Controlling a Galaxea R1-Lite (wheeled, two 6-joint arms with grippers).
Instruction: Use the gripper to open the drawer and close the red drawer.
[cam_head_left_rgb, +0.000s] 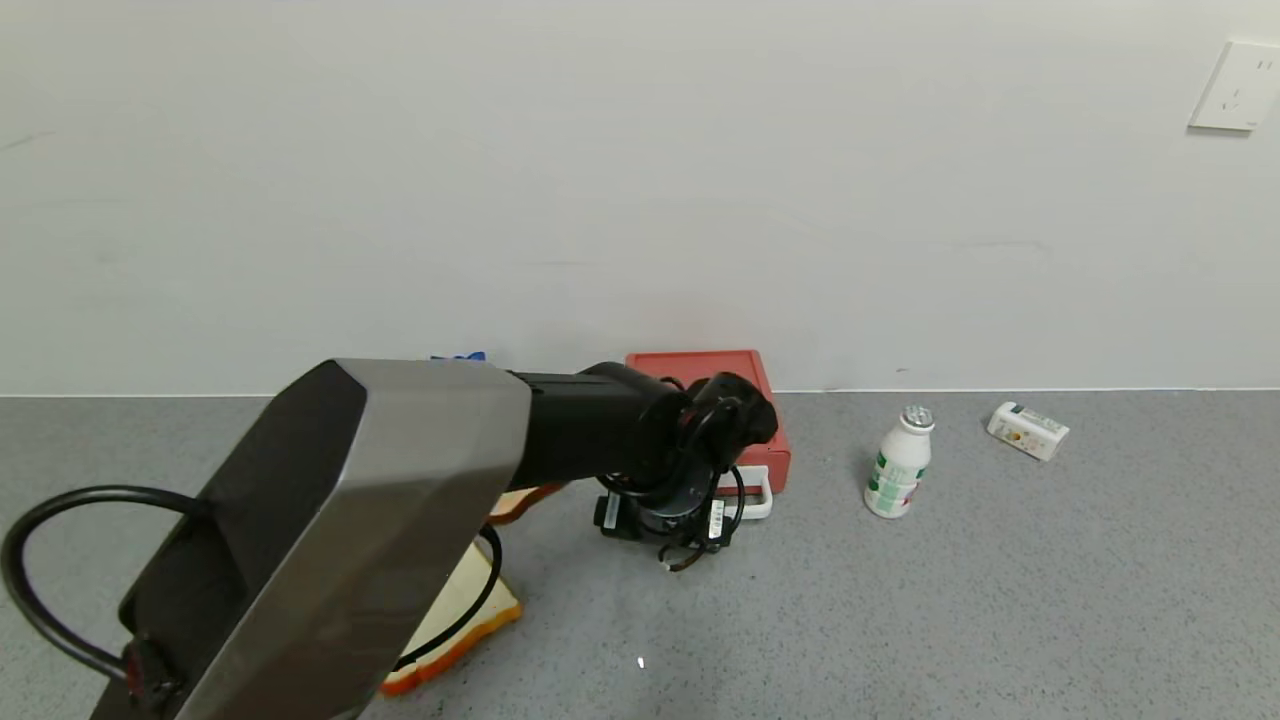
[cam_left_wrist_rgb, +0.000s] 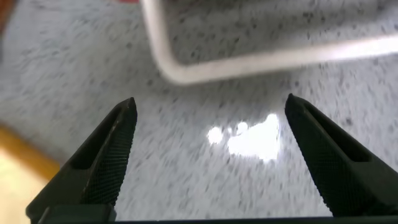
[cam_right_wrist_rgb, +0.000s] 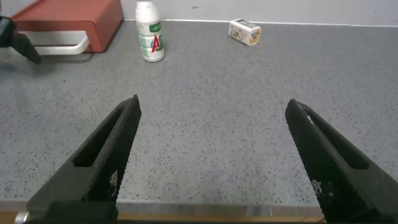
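Note:
The salmon-red drawer (cam_head_left_rgb: 712, 378) stands against the wall, with its white loop handle (cam_head_left_rgb: 757, 497) facing forward. My left gripper (cam_head_left_rgb: 688, 545) hangs just in front of the handle, pointing down at the table. In the left wrist view the left gripper (cam_left_wrist_rgb: 211, 107) is open and empty, and the handle (cam_left_wrist_rgb: 249, 62) lies just beyond its fingertips without touching them. My right gripper (cam_right_wrist_rgb: 213, 109) is open and empty over bare table, far from the drawer (cam_right_wrist_rgb: 74, 18), and is out of the head view.
A white bottle (cam_head_left_rgb: 900, 462) stands right of the drawer and a small carton (cam_head_left_rgb: 1027, 430) lies farther right. A beige flat object with an orange rim (cam_head_left_rgb: 470, 610) lies under my left arm. The wall runs close behind the drawer.

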